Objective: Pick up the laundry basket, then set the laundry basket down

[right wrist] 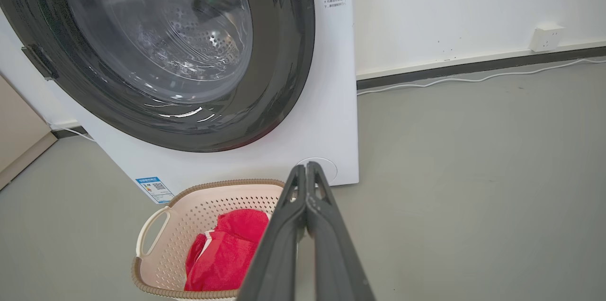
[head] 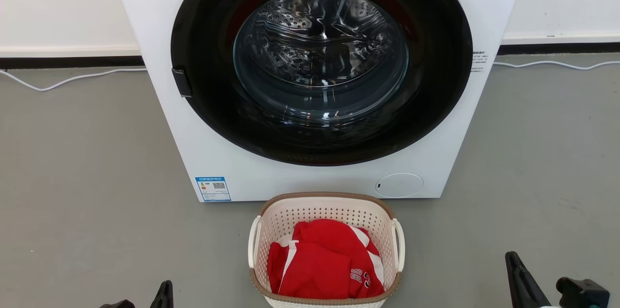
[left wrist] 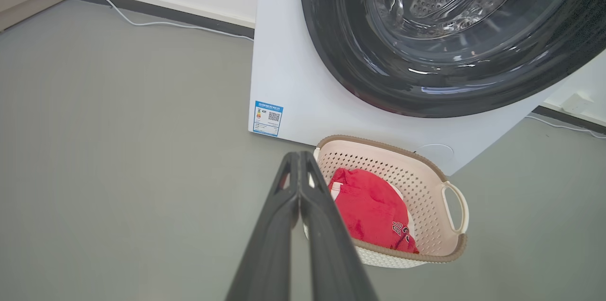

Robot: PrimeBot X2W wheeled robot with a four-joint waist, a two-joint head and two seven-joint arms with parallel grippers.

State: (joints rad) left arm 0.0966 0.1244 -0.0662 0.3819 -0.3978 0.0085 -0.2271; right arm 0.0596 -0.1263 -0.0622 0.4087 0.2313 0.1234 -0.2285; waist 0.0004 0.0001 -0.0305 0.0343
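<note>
Floor (head: 87, 177): grey and smooth, running back to a white wall. Washer (head: 290, 177): white front-loader standing on the floor against that wall, with its round dark door shut and the steel drum visible through the glass. Basket (head: 334, 213): sits on the floor just in front of the washer's base, centred under the door, probably so laundry can pass straight between the two. Whether its far rim touches the machine cannot be told. The basket stands upright with its long axis running left to right, so one side handle (head: 253, 249) faces the left arm and the other (head: 399, 245) faces the right. That layout suits a two-arm lift. Red garment (head: 324, 264) with white trim lies bunched inside, below the rim, so it should not snag a grasp at the handles. Left gripper (left wrist: 299, 156): fingers pressed together and holding nothing, low at the near left and well apart from the basket. Right gripper (right wrist: 307, 166): likewise pressed together and empty, off to the near right and also well apart. Each arm flanks its own handle, which reads as a ready stance. Judgement: the pickup has not begun, and both pairs of fingers must spread before they can take the handles. The load looks light, so the risk is uneven lifting that tips the basket.
</note>
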